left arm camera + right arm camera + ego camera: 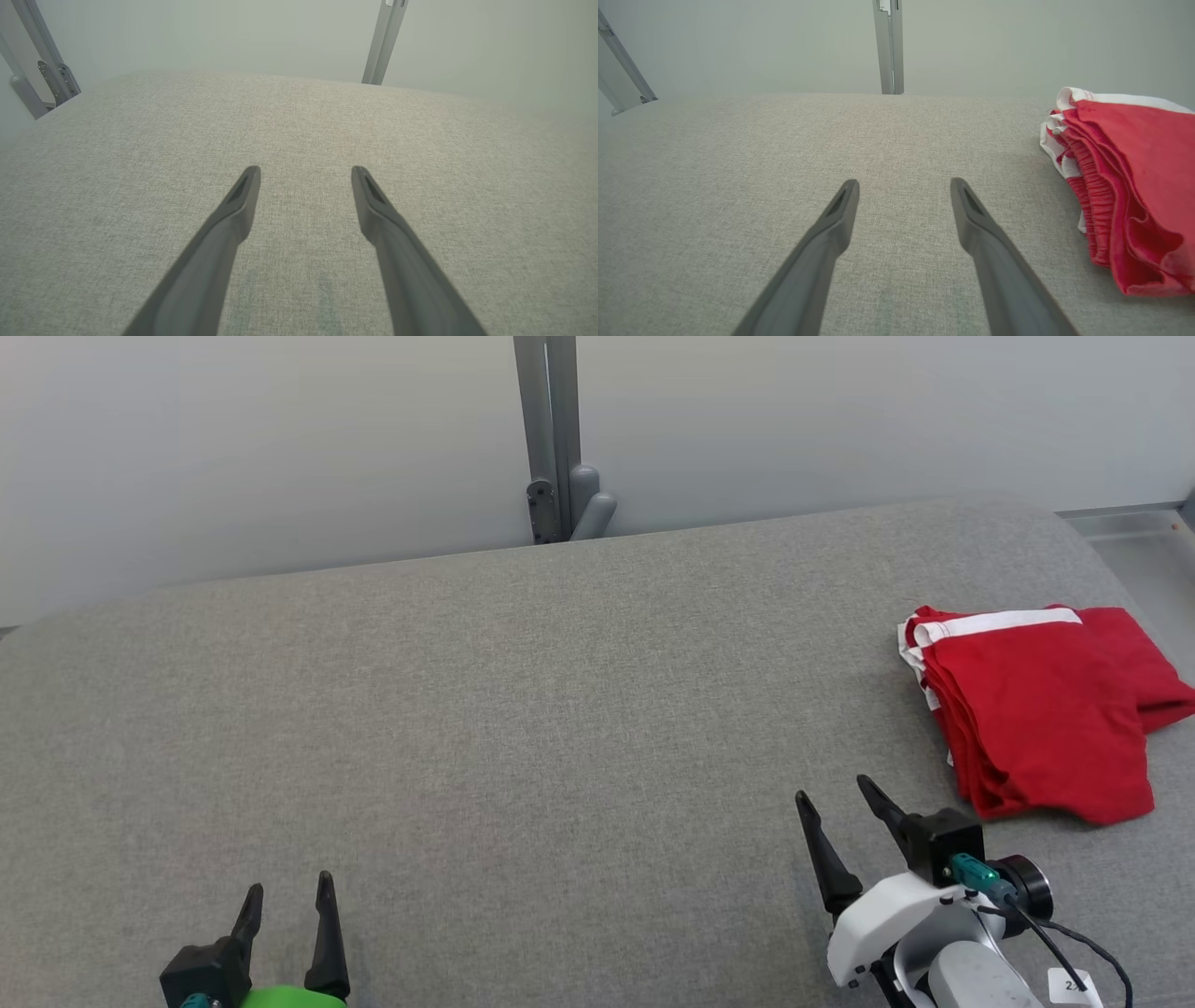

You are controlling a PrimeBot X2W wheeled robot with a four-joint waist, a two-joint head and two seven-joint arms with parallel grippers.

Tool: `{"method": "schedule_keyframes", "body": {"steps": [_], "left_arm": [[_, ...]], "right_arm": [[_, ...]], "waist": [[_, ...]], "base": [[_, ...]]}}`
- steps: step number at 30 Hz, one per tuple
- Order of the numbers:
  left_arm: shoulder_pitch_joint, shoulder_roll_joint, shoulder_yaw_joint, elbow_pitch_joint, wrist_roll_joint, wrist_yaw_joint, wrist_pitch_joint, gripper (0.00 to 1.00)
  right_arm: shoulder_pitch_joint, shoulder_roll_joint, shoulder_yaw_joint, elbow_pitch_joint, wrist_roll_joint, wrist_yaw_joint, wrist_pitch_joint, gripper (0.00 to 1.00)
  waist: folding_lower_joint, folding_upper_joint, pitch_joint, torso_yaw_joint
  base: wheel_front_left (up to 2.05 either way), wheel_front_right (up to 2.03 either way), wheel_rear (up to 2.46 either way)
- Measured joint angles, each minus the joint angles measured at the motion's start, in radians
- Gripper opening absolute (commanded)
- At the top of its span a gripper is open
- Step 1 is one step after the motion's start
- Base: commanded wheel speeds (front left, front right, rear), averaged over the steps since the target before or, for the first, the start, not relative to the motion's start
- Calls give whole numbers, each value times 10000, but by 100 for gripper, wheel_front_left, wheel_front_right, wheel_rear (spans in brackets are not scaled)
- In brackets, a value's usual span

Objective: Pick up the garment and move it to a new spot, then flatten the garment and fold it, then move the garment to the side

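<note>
Head view, entry one: garment point(1036, 709). It is red with a white band point(1004, 623) and lies in a layered stack on the grey table point(560, 709). It sits ahead of your right gripper point(833, 789) and to its outer side, near but not touching.

Entry two: right gripper. The jaws are spread wide with nothing between them, and bare table lies under the fingertips. The tips do not rest on the surface.

Entry three: left gripper point(289, 883). It is likewise spread and empty, well apart from the garment, with the right gripper between the two.

Entry four: step in hand, as a judgement. The stack looks folded and set off to one side, so the task reads as at or near its finish. What remains for you is to leave the fold undisturbed.
- If you clear the right arm, draw it back along the line of its own fingers. Do not sweep it outward, because the gathered elastic edge point(1099, 200) faces that finger and would likely snag.
- If the stack needs to go further aside, come in low at that gathered edge. Slip one finger beneath all the layers and close on the whole bundle, not just the top sheet.
- Expect the loose red flap on the far outer side of the stack to trail, so move slowly.
- Keep the left gripper where it is, since it has no reach here.
</note>
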Motion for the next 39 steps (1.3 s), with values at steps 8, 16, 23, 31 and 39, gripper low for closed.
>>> {"method": "schedule_keyframes", "body": {"steps": [8,16,23,31,39], "left_arm": [[11,0,-65,100,0,-19,0,100],[10,0,-121,109,0,-19,0,100],[37,-17,-151,67,-96,84,-10,100],[29,-15,-255,194,-88,8,0,100],[29,-15,-318,198,-148,-54,0,100]], "right_arm": [[25,2,-36,-105,-19,0,0,100],[24,2,-40,-115,-13,0,0,100],[-7,-17,213,-94,50,-6,0,100],[25,17,142,-71,19,-8,0,100],[24,6,297,-96,165,-8,0,100]], "waist": [[0,0,69,96],[0,-1,193,142],[0,0,218,119],[0,0,211,748],[0,0,181,987]], "base": [[0,0,0],[0,0,0],[0,0,0],[0,0,0],[0,0,0]]}}
